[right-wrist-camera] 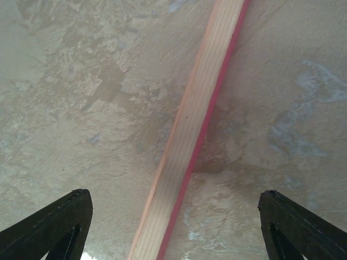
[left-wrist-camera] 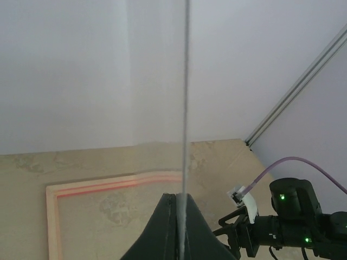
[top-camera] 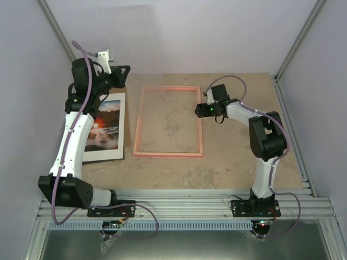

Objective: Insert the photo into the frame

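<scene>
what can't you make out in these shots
photo: left side hidden under the left arm, top view.
clear sheet in the left hand: seen edge-on, top cut off, left wrist view.
frame: only one strip shows, right wrist view.

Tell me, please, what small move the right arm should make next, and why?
Probably lower the right gripper and close it on the frame's right rail to steady it. Its jaws stand open astride that rail; the left gripper is shut on a thin clear sheet held upright, and the photo lies beside the frame.
</scene>
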Controlling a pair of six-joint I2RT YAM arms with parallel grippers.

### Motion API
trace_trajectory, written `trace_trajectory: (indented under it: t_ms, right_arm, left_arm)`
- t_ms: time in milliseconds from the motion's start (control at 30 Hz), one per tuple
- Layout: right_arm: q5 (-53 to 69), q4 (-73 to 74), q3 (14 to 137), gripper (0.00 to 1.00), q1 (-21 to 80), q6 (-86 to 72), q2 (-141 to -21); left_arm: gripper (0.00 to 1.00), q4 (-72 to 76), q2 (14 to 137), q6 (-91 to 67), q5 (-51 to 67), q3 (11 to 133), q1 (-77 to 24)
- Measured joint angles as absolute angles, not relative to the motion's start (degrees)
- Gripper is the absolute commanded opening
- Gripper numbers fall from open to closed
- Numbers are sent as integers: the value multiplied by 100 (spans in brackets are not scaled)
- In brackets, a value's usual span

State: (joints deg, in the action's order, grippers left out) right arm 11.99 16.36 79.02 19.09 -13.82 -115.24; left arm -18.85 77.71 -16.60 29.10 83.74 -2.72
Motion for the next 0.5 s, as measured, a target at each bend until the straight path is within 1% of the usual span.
trace_trajectory:
  t_ms: [167,400,500]
  right_arm:
    - [808,1636,7942,74,2126,-1435,-11664]
    - [449,1662,7881,50,2193,-1481,-11911]
    - [360,1516,7710,42,2193,-1422,-11841]
  left_arm:
    - [0,-1894,7771,-1625,2880,8385,-272]
    - [0,-1894,7773,-1629,2936,8388,-272]
    - [0,-1894,7789,-1629,3055,8390,-272]
